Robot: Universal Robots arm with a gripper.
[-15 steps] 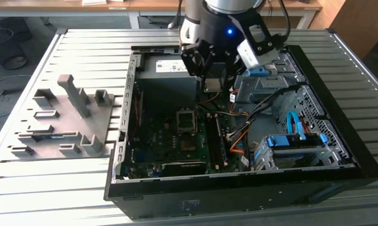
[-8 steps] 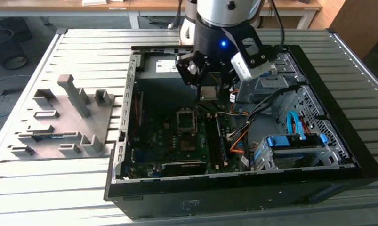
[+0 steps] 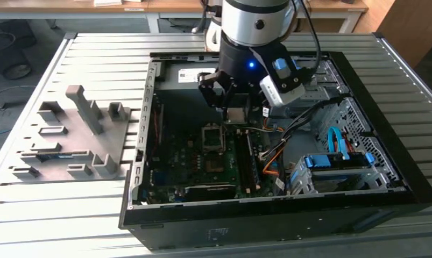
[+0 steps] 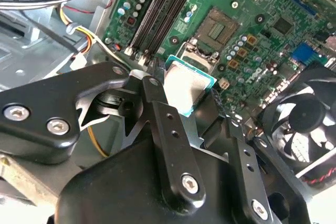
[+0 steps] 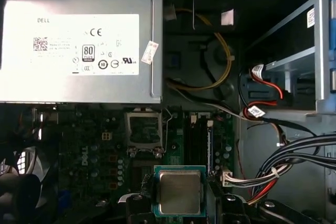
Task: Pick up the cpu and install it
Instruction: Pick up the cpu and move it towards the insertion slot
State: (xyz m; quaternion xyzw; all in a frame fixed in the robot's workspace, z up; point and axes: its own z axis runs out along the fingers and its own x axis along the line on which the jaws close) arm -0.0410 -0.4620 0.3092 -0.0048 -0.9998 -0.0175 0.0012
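Part one of the job looks done: the gripper [image 3: 234, 106] has the cpu [image 5: 180, 191] pinched between its two fingers [image 4: 163, 124], closed just as far as the chip's sides let it. The cpu is up in the air with its shiny grey top facing up, inside the open computer case [image 3: 273, 228], over the green motherboard [image 3: 194, 161]. The socket [image 5: 144, 129] is open and has nothing in it. In the first wrist view the cpu hangs just beside the socket, not right over it, so I think putting it in is the part that is left. That view looks straight down and also shows the big grey power-supply box [image 5: 79, 45] along one edge of the case. The second wrist view looks from the side and shows the black fingers hugging the chip, plus a round fan [image 4: 304, 124]. The exterior view shows the whole case on a ribbed metal table [image 3: 93, 54], with a grey parts tray [image 3: 72, 140] near the table's edge at the exterior view's left
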